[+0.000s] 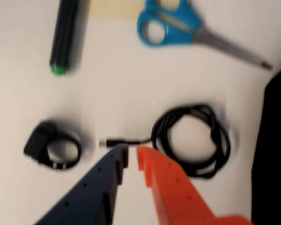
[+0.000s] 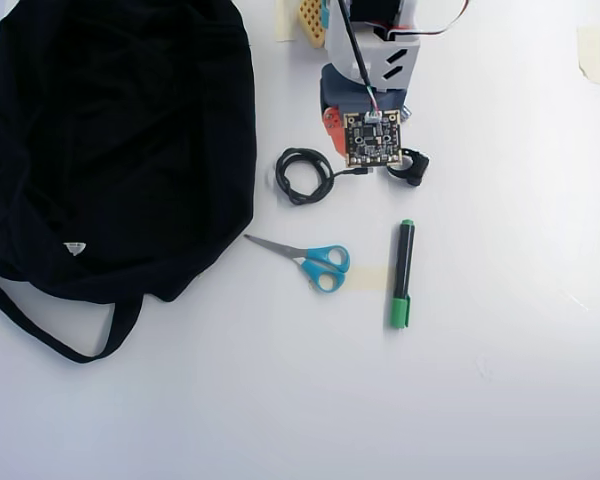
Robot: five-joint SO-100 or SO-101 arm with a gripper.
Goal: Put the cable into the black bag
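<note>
Wrist view: gripper (image 1: 132, 154) tips nearly together, narrow gap, holding nothing, hovering right over the cable's (image 1: 193, 139) plug end. Coil sits just to the right of the tips w/ its loose tail running left-right across them. Overhead view: cable (image 2: 302, 176) lies on the table between the arm and the black bag (image 2: 110, 140), close to bag's edge, not in it yet.

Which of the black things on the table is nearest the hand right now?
The cable: its plug end lies just beyond the hand tips. The ring-shaped clip sits off left, the marker farther.
</note>
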